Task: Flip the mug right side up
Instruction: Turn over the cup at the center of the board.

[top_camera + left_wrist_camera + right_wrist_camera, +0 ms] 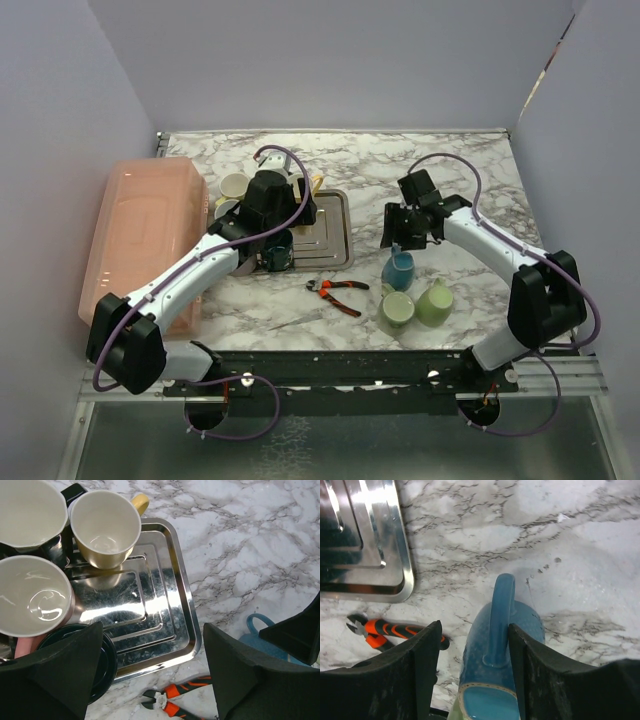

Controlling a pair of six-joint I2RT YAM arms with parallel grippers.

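A blue mug (398, 268) stands upside down on the marble, its base (510, 702) facing my right wrist camera and its handle (500, 610) pointing up the frame. My right gripper (405, 240) (475, 627) is open and straddles that handle. The right finger (530, 655) touches the handle, while a gap shows on the left side. My left gripper (275, 235) (152, 672) hangs open over the near edge of the metal tray (175, 580), holding nothing. A dark mug (107, 660) sits upright beside its left finger.
On the tray's left stand a cream mug (105, 527), a white-and-pink cup (32, 595) and another white cup (30, 510). Orange cutters (335, 292) lie between the arms. Two green cups (397, 310) (435, 303) stand near the blue mug. A pink bin (140, 235) lines the left edge.
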